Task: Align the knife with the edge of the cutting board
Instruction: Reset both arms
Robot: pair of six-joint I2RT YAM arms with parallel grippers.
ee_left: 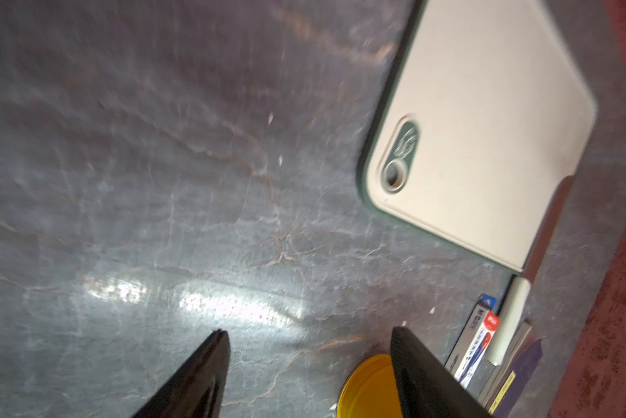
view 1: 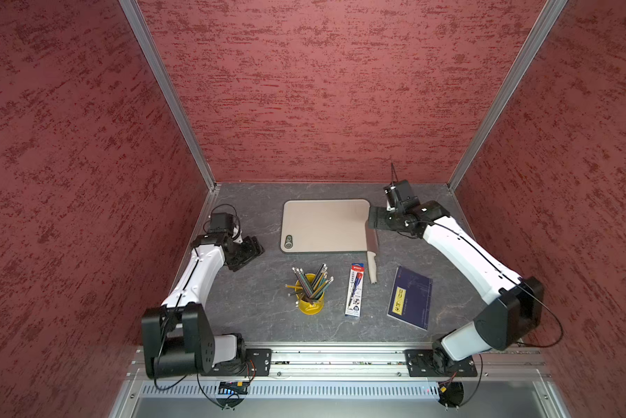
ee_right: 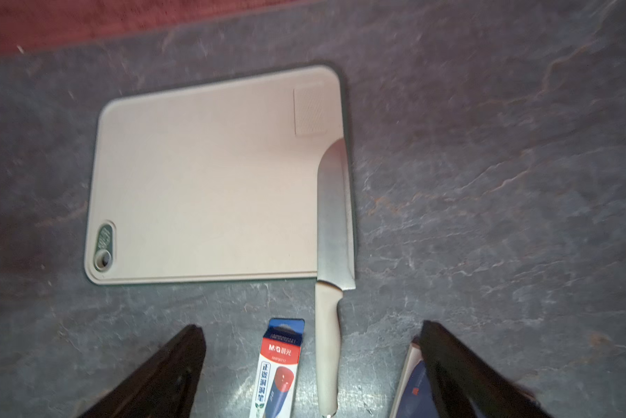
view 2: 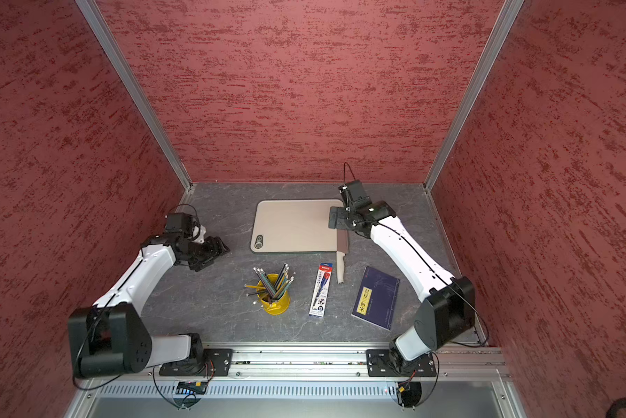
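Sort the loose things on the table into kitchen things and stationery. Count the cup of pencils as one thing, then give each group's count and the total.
Kitchen things: 2 (cutting board, knife)
Stationery: 3 (yellow pencil cup, pen package, dark blue booklet)
Total: 5

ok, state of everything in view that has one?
Beige rectangular cutting board: flat on table.
Off-white-handled steel knife: flat, blade along board's short edge, handle off it on table.
Left gripper: open, empty.
Right gripper: open, empty.
Yellow pencil cup: upright, holding pencils.
Red-white-blue pen package: lying flat.
Dark blue booklet: closed, flat.
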